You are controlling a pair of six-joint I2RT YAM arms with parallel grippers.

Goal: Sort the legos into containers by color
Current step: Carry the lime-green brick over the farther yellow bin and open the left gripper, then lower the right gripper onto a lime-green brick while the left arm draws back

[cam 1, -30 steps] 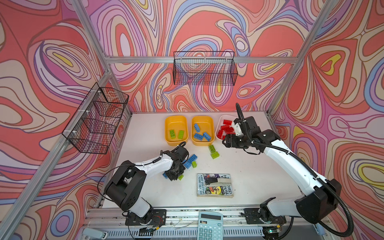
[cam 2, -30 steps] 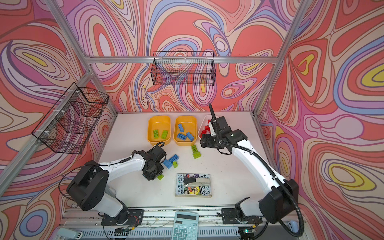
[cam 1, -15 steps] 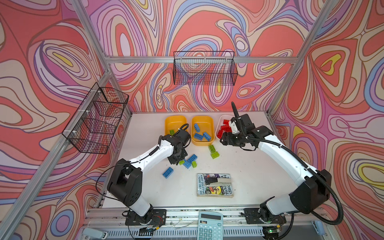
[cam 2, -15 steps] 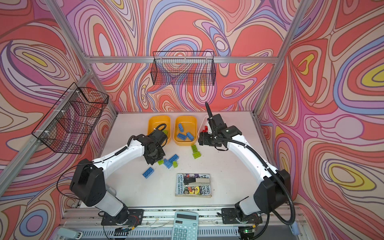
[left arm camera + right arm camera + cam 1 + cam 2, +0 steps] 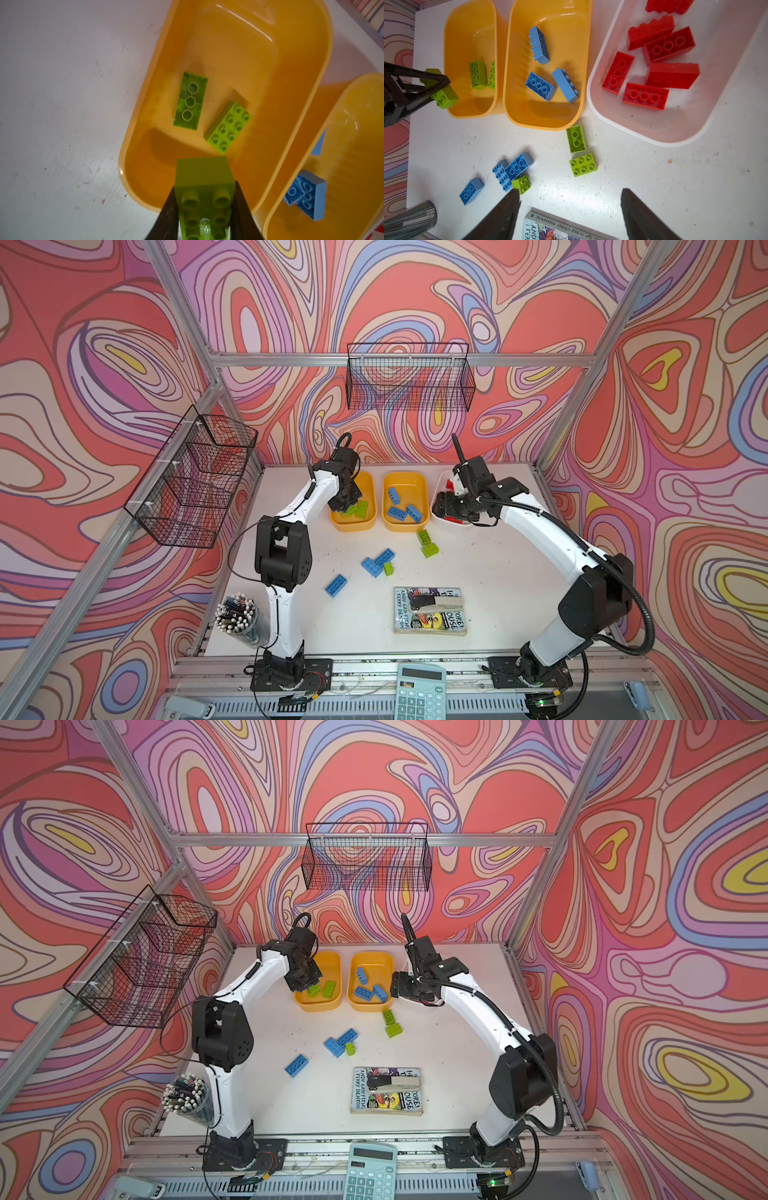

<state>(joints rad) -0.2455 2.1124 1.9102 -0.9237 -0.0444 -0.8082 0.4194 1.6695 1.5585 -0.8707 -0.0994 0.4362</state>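
My left gripper [image 5: 204, 187] is shut on a lime green lego [image 5: 203, 176] and holds it over the near end of the left orange container [image 5: 239, 52]. Two green legos [image 5: 190, 101] lie in that container. The middle orange container [image 5: 546, 124] holds three blue legos [image 5: 539, 86]. The white container [image 5: 654, 133] holds several red legos [image 5: 671, 75]. My right gripper [image 5: 570, 191] hangs open and empty above the table, in front of the white container. Loose on the table lie three blue legos [image 5: 336, 585] and three green ones [image 5: 430, 550].
A book with a stapler on it [image 5: 430, 610] lies at the front middle. A cup of pencils [image 5: 239, 618] stands at the front left and a calculator [image 5: 419, 691] on the front rail. Black wire baskets hang on the back wall [image 5: 409, 377] and the left wall [image 5: 195, 477].
My left gripper rose from the loose pile with the green lego and carried it back over the left orange container. My right gripper drew slightly toward the middle.
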